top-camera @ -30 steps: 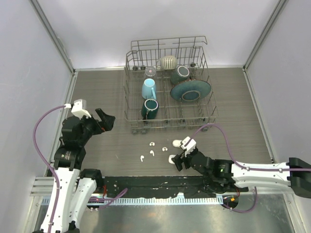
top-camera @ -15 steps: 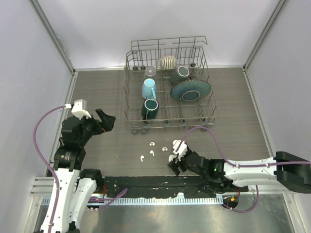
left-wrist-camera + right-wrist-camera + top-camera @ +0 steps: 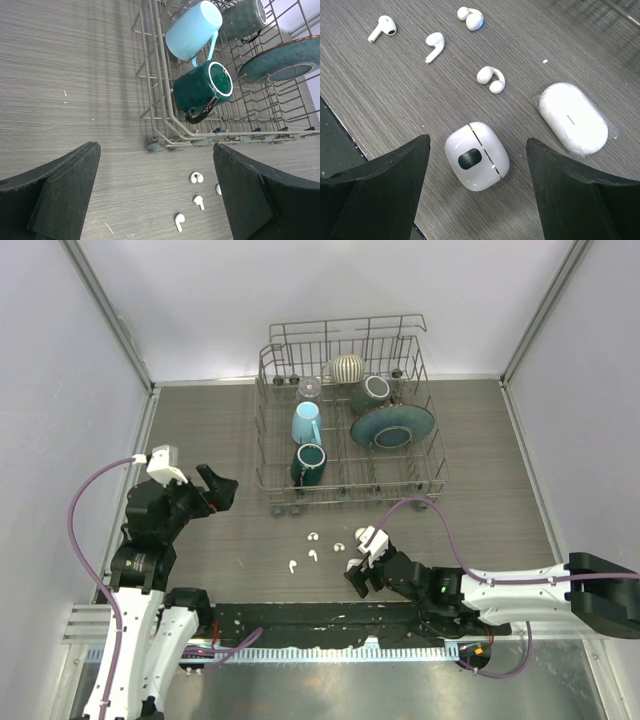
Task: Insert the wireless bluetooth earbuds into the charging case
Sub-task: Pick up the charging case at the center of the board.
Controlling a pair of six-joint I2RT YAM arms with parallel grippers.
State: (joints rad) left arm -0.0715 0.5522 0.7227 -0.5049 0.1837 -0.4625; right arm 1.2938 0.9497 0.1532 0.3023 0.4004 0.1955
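Observation:
Two stemmed white earbuds (image 3: pixel 381 28) (image 3: pixel 435 44) lie on the grey table, also seen in the left wrist view (image 3: pixel 179 220) (image 3: pixel 199 201). Two clip-shaped white earbuds (image 3: pixel 471 18) (image 3: pixel 491 80) lie beside them. A closed rounded white case (image 3: pixel 476 156) with a dark oval and a gold seam lies between the open fingers of my right gripper (image 3: pixel 477 142), which hovers over it (image 3: pixel 358 576). A longer oval white case (image 3: pixel 573 117) lies behind it. My left gripper (image 3: pixel 218 488) is open and empty, well left of the earbuds (image 3: pixel 313 555).
A wire dish rack (image 3: pixel 268 455) stands behind the earbuds, holding a light blue mug (image 3: pixel 306 423), a dark green mug (image 3: pixel 310 462), a teal plate (image 3: pixel 392 426) and other crockery. The black table front edge (image 3: pixel 300 615) runs just near the right gripper.
My right gripper has moved left and slightly nearer, coming over the rounded case. The left arm and the earbuds have not moved.

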